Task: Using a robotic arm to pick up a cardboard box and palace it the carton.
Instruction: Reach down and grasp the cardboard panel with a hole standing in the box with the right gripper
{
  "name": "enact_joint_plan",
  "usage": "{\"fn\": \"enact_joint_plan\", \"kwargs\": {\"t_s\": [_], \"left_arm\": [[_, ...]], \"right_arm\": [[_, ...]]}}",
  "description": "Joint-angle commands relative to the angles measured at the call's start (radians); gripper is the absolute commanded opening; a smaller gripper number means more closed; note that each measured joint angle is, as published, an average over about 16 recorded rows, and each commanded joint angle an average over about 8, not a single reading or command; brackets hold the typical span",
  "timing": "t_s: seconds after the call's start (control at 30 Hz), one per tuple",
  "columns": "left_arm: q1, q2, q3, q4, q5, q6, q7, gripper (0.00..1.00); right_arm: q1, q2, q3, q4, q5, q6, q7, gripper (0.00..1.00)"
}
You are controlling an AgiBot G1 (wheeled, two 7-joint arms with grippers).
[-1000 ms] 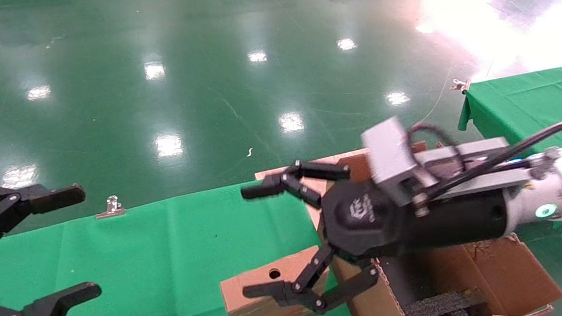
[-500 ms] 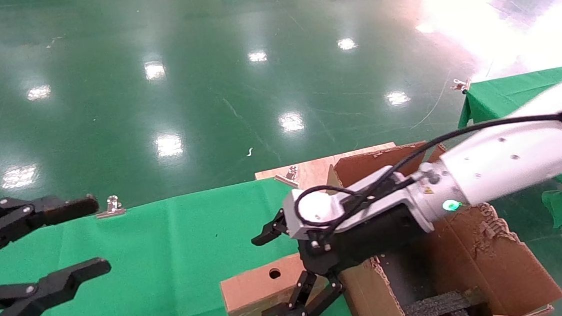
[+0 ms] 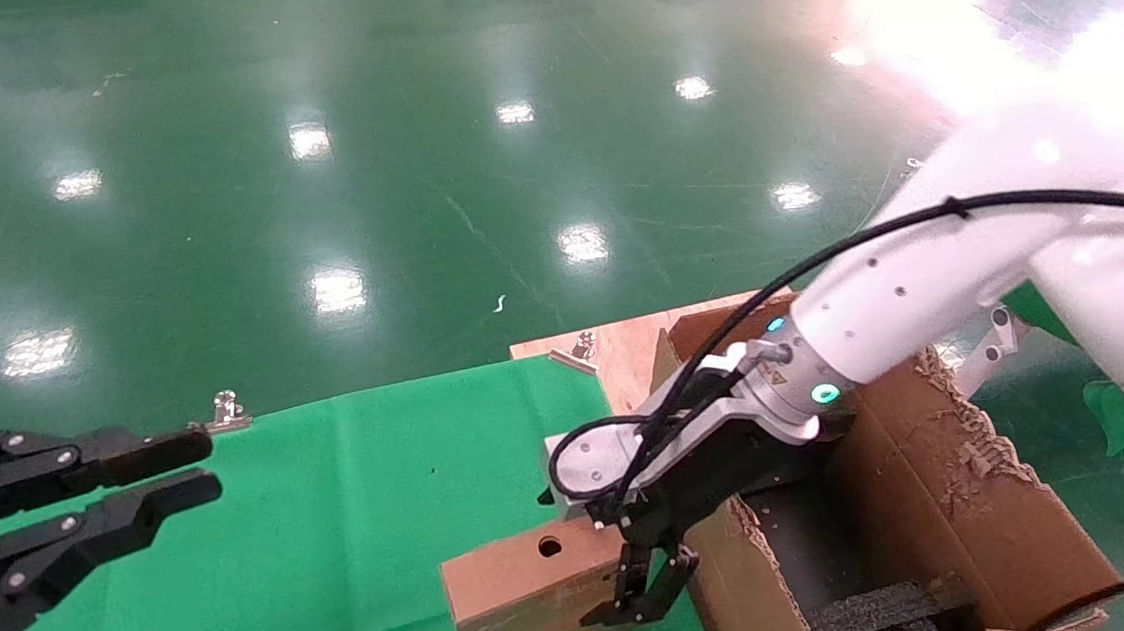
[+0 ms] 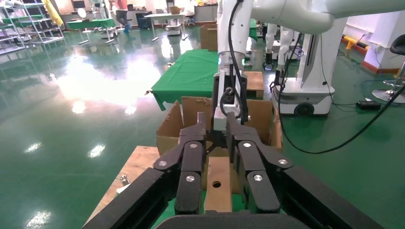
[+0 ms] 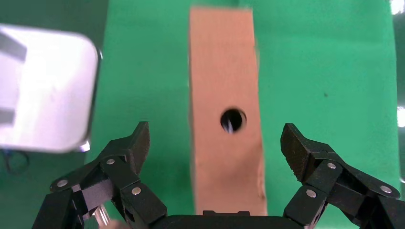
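One cardboard box (image 3: 529, 594) lies flat on the green-covered worktop (image 3: 336, 504), at its near edge, with its one round hole (image 3: 549, 547) facing up; its right end sits just beside the left wall of the carton (image 3: 947, 486). In the right wrist view the same cardboard box (image 5: 225, 109) runs lengthwise between the two fingers, hole (image 5: 232, 120) roughly centred. One robotic arm (image 3: 969, 263), the right, reaches down from the right with a black cable looped over its grey camera block (image 3: 589, 464). Right pincer (image 3: 644, 590) sits over the right end of the box, fingers spread apart on either side of it; the right wrist view shows green cloth between each finger and the box sides, so no contact on either side. One carton counted: large, brown, flaps up with torn edges, standing at the right end of the worktop, one black foam insert (image 3: 886, 611) visible inside near its near side. Left pincer (image 3: 149, 478) hangs over the left part of the worktop, well apart from the box, its two fingers close together with a narrow gap between the tips; in the left wrist view the left pincer (image 4: 215, 129) points toward the box (image 4: 217, 183) and carton (image 4: 260, 119). Two metal clips are seen on the far edge: clip (image 3: 225, 410) at the left, clip (image 3: 580, 347) on the bare wooden board (image 3: 624, 336) by the carton. Glossy green floor (image 3: 410, 167) beyond.
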Motion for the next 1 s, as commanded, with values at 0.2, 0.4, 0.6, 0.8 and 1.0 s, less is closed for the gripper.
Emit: {"fn": "enact_joint_plan", "kwargs": {"t_s": [0.2,0.4,0.6,0.8,1.0], "left_arm": [[0.000,0.000,0.000,0.000,0.000,0.000,0.000,0.51],[0.000,0.000,0.000,0.000,0.000,0.000,0.000,1.00],[0.000,0.000,0.000,0.000,0.000,0.000,0.000,1.00],[0.000,0.000,0.000,0.000,0.000,0.000,0.000,1.00],[0.000,0.000,0.000,0.000,0.000,0.000,0.000,1.00]], "right_arm": [[0.052,-0.045,-0.087,-0.022,-0.043,0.004,-0.045,1.00],[0.069,-0.064,-0.125,-0.038,-0.041,0.004,-0.057,0.65],[0.072,-0.066,-0.132,-0.042,-0.038,0.005,-0.057,0.00],[0.069,-0.063,-0.125,-0.039,-0.038,0.005,-0.057,0.00],[0.067,-0.061,-0.120,-0.037,-0.038,0.004,-0.057,0.00]]}}
